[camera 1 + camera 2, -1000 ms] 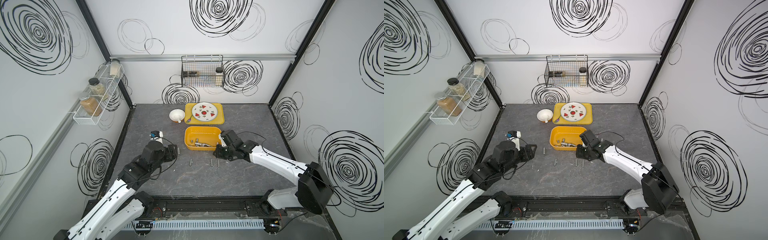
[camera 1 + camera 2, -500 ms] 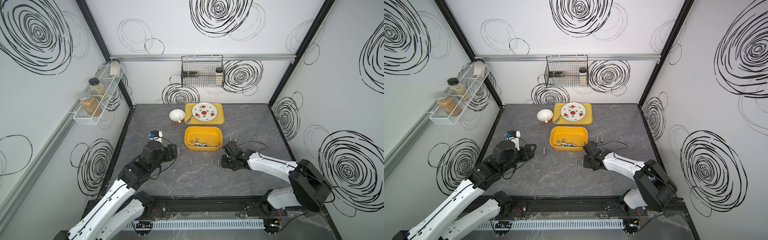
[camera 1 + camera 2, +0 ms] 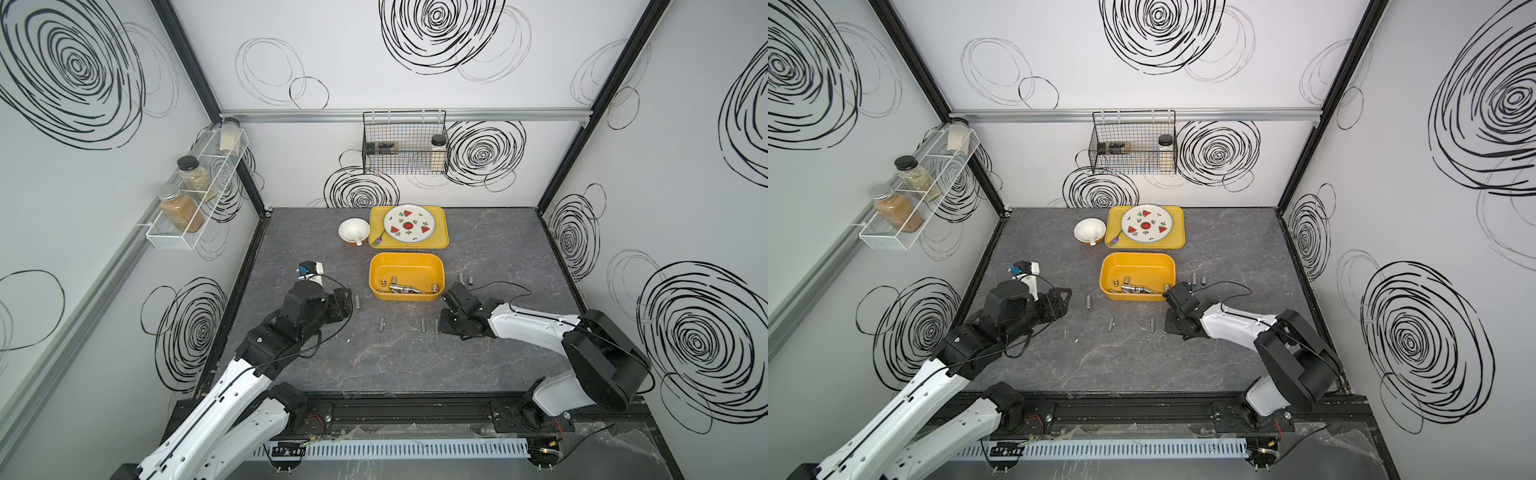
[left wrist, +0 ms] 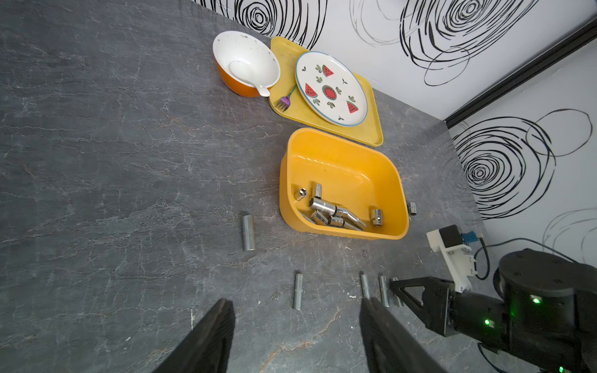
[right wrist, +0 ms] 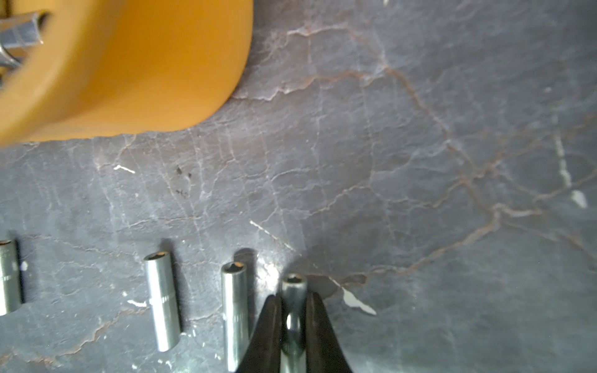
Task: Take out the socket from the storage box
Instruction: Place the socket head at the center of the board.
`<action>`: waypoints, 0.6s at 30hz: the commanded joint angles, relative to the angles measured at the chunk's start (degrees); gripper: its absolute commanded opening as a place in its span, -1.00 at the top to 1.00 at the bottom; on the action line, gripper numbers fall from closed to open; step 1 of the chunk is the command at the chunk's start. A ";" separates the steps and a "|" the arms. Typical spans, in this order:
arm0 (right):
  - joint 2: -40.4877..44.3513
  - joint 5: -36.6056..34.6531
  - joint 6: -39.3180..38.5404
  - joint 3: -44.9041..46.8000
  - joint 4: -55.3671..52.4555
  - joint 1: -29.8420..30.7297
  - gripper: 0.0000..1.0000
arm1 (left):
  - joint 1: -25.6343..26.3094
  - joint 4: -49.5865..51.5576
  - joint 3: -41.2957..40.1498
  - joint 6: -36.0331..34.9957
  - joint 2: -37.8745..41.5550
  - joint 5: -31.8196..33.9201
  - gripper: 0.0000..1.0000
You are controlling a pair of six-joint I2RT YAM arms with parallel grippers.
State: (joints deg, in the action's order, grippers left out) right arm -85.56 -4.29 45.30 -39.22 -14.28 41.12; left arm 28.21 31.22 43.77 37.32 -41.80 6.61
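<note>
The slim, shiny steel cylindrical socket (image 5: 293, 285), hex-mouthed at its end, sits just outside the deep yellow-orange plastic storage box (image 5: 145, 80), pinched between the right gripper (image 5: 293, 298)'s black fingers. The left gripper (image 4: 295, 303) stands wide and empty.

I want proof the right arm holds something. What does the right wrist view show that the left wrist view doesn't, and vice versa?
Right wrist only: the right gripper seen up close, shut on a socket.
Left wrist only: most of the sockets left inside the storage box, the bowl, the plate on its tray, and the open left gripper.
Both: the storage box's wall and the loose sockets lying in a row near it.
</note>
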 commanded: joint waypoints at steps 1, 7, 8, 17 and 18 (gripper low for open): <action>-0.90 -0.69 0.73 0.33 0.31 0.10 0.87 | -0.29 -1.61 -0.35 -0.49 0.64 -0.54 -0.38; -1.29 -0.65 0.85 0.51 0.31 0.10 0.78 | -0.38 -1.78 -0.44 -0.49 0.66 -0.74 -0.38; -1.30 -0.67 0.92 0.55 0.25 0.10 0.76 | -0.38 -1.76 -0.44 -0.49 0.65 -0.72 -0.38; -0.61 -0.74 0.94 0.55 -0.40 0.10 0.65 | -0.35 -1.76 -0.45 -0.41 0.58 -0.64 -0.38; -0.58 -0.74 0.91 0.55 -0.40 0.10 0.65 | -0.35 -1.74 -0.44 -0.41 0.58 -0.64 -0.38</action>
State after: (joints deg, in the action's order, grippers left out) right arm -85.91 -4.32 45.89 -39.22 -13.32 41.12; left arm 28.21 31.22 43.70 37.32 -41.78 6.39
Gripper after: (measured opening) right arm 0.175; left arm 0.691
